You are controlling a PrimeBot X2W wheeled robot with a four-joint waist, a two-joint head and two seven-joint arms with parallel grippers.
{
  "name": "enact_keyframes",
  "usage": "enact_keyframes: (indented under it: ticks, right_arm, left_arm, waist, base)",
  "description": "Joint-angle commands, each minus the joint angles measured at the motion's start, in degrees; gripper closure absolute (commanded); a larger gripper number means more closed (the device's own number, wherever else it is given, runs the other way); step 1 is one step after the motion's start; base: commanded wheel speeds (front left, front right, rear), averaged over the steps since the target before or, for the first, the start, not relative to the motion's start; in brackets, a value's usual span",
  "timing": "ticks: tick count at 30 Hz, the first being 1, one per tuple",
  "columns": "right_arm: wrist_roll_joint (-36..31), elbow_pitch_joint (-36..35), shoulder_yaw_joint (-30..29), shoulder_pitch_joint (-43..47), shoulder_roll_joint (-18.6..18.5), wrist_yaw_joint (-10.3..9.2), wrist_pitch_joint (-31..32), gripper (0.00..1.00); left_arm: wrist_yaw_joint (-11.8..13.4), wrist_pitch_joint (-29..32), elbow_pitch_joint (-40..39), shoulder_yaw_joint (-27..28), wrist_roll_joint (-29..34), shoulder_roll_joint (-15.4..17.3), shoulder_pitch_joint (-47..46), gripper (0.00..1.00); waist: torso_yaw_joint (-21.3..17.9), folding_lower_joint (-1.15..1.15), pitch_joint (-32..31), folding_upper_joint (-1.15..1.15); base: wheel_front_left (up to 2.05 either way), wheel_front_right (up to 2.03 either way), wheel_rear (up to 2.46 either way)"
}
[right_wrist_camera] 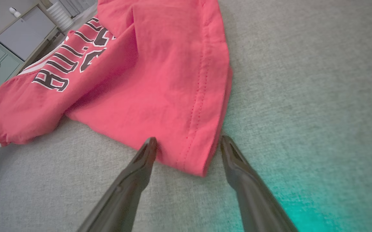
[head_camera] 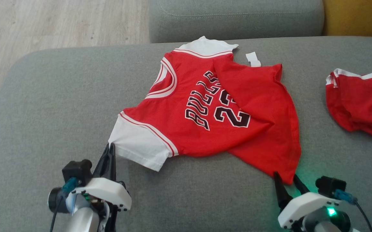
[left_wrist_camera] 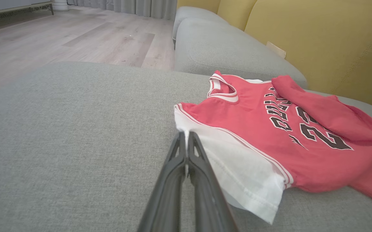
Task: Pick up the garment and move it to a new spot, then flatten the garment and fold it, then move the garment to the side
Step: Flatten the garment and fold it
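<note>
Left fingers: we are finding the left gripper (head_camera: 110,149) pinching shut on the near-left corner of the white sleeve (left_wrist_camera: 237,167).
Right fingers: the right gripper (right_wrist_camera: 189,141) is standing open, tips straddling the near-right hem corner (right_wrist_camera: 202,161).
Garment: the garment (head_camera: 205,106) is lying rumpled mid-cushion, one red flap folding over its numbers.
Handling: we are judging it light, soft and limp; gripping two corners should be spreading it.
Textures: smooth red knit, stitched hem, bold printed letters.
Surroundings: grey woven sofa cushion (head_camera: 60,96); smaller red garment (head_camera: 359,103) lying apart at the right.
</note>
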Motion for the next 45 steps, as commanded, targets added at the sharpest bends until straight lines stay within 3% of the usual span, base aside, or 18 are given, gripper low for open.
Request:
enact_keyframes:
  ticks: [1,3,4,5,6,13,20,28,34,38,45]
  right_arm:
    - [0.63,0.32,2.42,-2.27,-0.14,-0.05,-0.36,0.0]
    - [0.39,1.67,3.7,-2.93,-0.14,-0.05,-0.69,0.0]
    - [0.4,2.36,4.05,-3.18,-0.14,-0.05,-0.81,0.1]
    - [0.56,3.02,4.4,-3.42,-0.14,-0.05,-0.84,0.68]
    - [0.61,3.58,4.8,-3.67,-0.14,-0.05,-0.91,1.0]
    - [0.75,3.81,6.51,-5.77,-0.14,-0.05,-3.99,1.0]
    - [-2.48,-4.9,8.77,-10.25,-0.62,-0.05,-5.4,1.0]
    - [-5.06,-21.44,10.12,-20.05,-7.39,-0.05,-0.05,1.0]
    - [-4.3,-32.01,10.64,-26.07,-11.97,-0.05,5.83,1.0]
    - [-3.75,-36.72,9.93,-26.84,-13.36,-0.05,8.95,1.0]
    - [-3.83,-45.99,4.16,-24.03,-12.57,-0.05,16.72,1.0]
  left_arm:
    - [0.09,-0.7,-1.91,1.94,0.46,0.6,-1.85,1.0]
    - [0.02,-0.7,-1.84,1.95,0.56,0.6,-1.88,1.0]
    - [-0.01,-0.7,-1.8,1.97,0.61,0.6,-1.92,1.0]
    - [-0.02,-0.7,-1.79,1.98,0.62,0.6,-1.98,1.0]
    - [-0.01,-0.71,-1.8,2.0,0.62,0.6,-2.02,1.0]
    - [0.09,-0.71,-2.8,3.38,-1.49,0.6,-1.87,1.0]
    - [-1.15,-0.71,-8.8,7.35,-5.27,0.6,-1.92,1.0]
    - [-4.31,-0.71,-15.69,10.75,-6.36,1.25,-8.64,1.0]
    - [-5.26,-0.02,-22.01,12.7,-8.91,2.02,-16.34,1.0]
    - [-4.89,1.84,-26.59,13.29,-10.05,2.38,-18.83,1.0]
    - [-0.53,10.47,-36.95,14.93,-12.55,2.7,-21.64,1.0]
  waist:
    - [0.02,0.0,0.07,0.0]
    - [0.04,0.0,0.09,0.0]
    - [0.05,0.0,0.1,0.0]
    - [0.06,0.0,0.1,0.0]
    - [0.05,0.0,0.09,0.0]
    - [-0.88,0.0,-1.01,0.0]
    - [-3.89,0.0,-3.48,0.0]
    - [-6.65,0.0,-6.36,0.0]
    - [-7.02,0.0,-8.22,0.0]
    - [-6.9,0.0,-8.72,0.0]
    - [-6.46,0.0,-7.26,0.0]
  base:
    - [0.0,0.0,0.0]
    - [0.0,0.0,0.0]
    - [0.0,0.0,0.0]
    - [0.0,0.0,0.0]
    - [0.0,0.0,0.0]
    - [0.0,0.0,0.0]
    - [0.0,0.0,0.0]
    - [0.0,0.0,0.0]
    - [0.0,0.0,0.0]
    - [0.0,0.0,0.0]
    - [0.0,0.0,0.0]
